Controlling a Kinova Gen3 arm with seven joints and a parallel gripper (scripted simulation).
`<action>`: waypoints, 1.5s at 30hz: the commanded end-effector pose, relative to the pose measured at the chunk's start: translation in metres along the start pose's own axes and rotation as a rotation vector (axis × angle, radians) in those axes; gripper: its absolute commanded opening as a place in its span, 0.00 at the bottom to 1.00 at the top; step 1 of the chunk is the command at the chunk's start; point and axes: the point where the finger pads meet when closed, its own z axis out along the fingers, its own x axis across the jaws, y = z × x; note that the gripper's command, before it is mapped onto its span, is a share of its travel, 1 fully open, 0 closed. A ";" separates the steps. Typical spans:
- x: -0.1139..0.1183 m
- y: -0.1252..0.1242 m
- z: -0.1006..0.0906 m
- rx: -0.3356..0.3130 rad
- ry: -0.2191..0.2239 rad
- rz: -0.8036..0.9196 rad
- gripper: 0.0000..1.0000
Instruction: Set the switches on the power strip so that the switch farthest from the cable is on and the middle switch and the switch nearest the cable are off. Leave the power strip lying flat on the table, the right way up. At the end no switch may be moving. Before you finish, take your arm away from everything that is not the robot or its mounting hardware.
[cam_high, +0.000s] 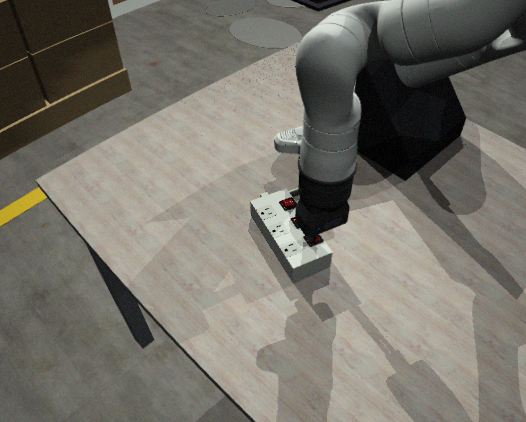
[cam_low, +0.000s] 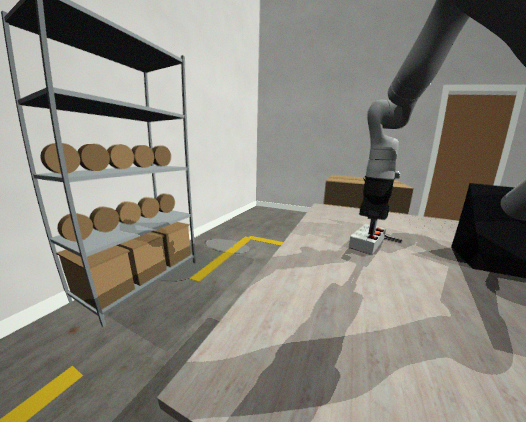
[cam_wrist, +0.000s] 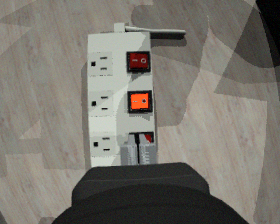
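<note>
Jaws clenched on nothing, the gripper (cam_high: 313, 237) (cam_low: 373, 236) (cam_wrist: 136, 144) works switch 3, farthest from the cable (cam_low: 393, 239) (cam_wrist: 167, 33); next, lift, leaving glowing switch 2 (cam_wrist: 140, 101) on.

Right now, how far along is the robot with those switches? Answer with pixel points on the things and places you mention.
The dark red rocker switch nearest the cable looks off, unlit. In hand: the closed black-and-grey tool (cam_high: 312, 239) (cam_low: 373, 235) (cam_wrist: 136, 144) is at the far switch, its state mostly hidden. Left alone: the middle switch (cam_wrist: 140, 101) glows orange, so apparently needs no press. The white power strip (cam_high: 296, 262) (cam_low: 364, 244) (cam_wrist: 102, 120) lies flat.
</note>
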 end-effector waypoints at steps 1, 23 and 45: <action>-0.001 0.000 -0.001 0.000 -0.002 0.000 0.00; -0.001 0.000 -0.001 0.000 -0.002 0.000 0.00; -0.001 0.000 0.006 0.000 -0.002 0.000 0.00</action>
